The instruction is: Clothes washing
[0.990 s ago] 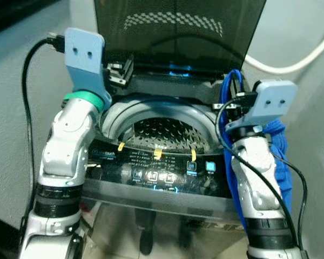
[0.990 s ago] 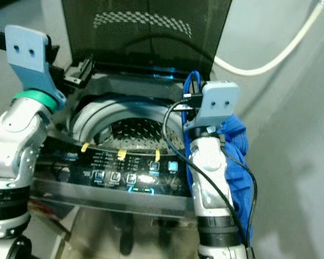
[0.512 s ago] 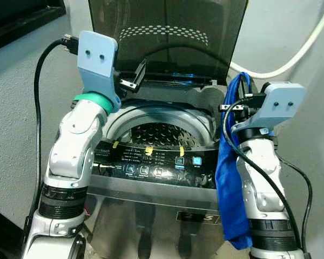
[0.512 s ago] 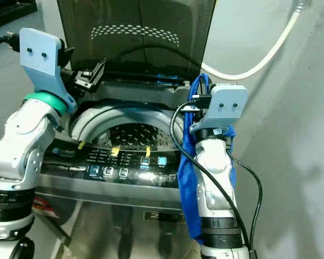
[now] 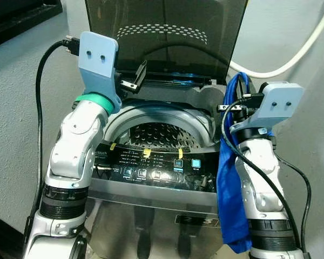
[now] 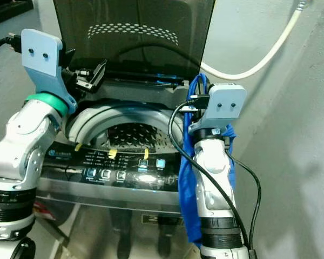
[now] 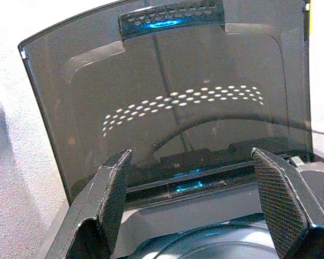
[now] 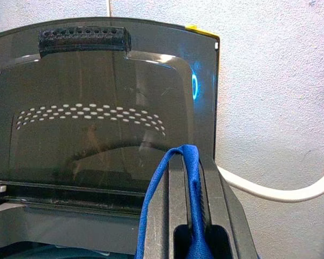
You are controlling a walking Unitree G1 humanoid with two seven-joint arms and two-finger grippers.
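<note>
A top-loading washing machine [image 5: 151,186] stands before me with its dark lid [image 5: 167,32] raised and the perforated drum [image 5: 162,132] showing. My right gripper [image 8: 189,162] is shut on a blue garment [image 5: 229,199], which hangs in a long fold down past the machine's right front corner, beside my right forearm. The blue cloth [image 8: 149,216] loops over the closed fingers in the right wrist view. My left gripper [image 7: 189,156] is open and holds nothing. It hovers above the machine's rear left [image 5: 132,78], facing the lid.
A lit control panel [image 5: 151,168] with yellow tape marks runs along the machine's front. A white hose [image 5: 291,59] crosses the wall at the right, which stands close to my right arm. Another grey wall is on the left. Black cables trail from both wrists.
The camera has pulled back, so more of the machine's front shows. The blue garment, bunched behind my right forearm a second ago, now hangs long.
</note>
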